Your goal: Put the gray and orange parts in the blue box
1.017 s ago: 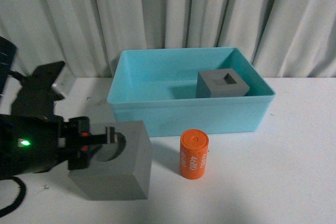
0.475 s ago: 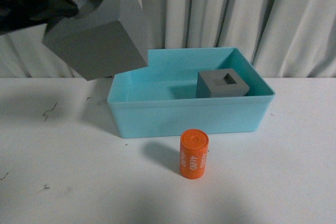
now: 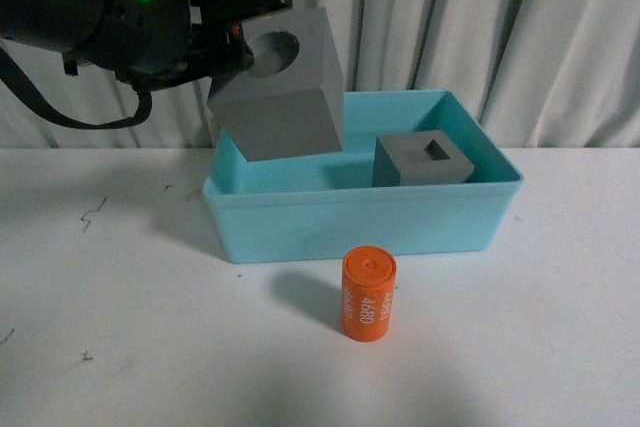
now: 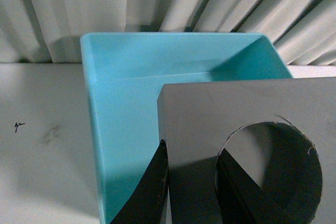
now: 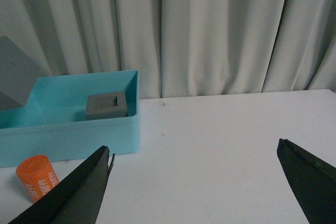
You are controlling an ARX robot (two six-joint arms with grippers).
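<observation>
My left gripper (image 3: 240,32) is shut on the gray cube with the round recess (image 3: 285,92) and holds it tilted in the air over the left end of the blue box (image 3: 350,222). In the left wrist view one finger is outside the cube (image 4: 210,124) and one is in the recess, with the box (image 4: 113,129) below. The gray cube with the rectangular recess (image 3: 422,161) sits inside the box at the right. The orange cylinder (image 3: 368,295) stands on the table in front of the box. My right gripper (image 5: 194,182) is open and empty, over the table to the right of the box (image 5: 68,140).
White table (image 3: 120,327) with small dark marks at the left. Pale curtains (image 3: 500,17) hang right behind the box. The left arm's black body (image 3: 90,7) fills the upper left of the front view.
My left gripper lifted the round-recess cube off the table at the front left, swung it up, then moved it right and down over the box's left end.
</observation>
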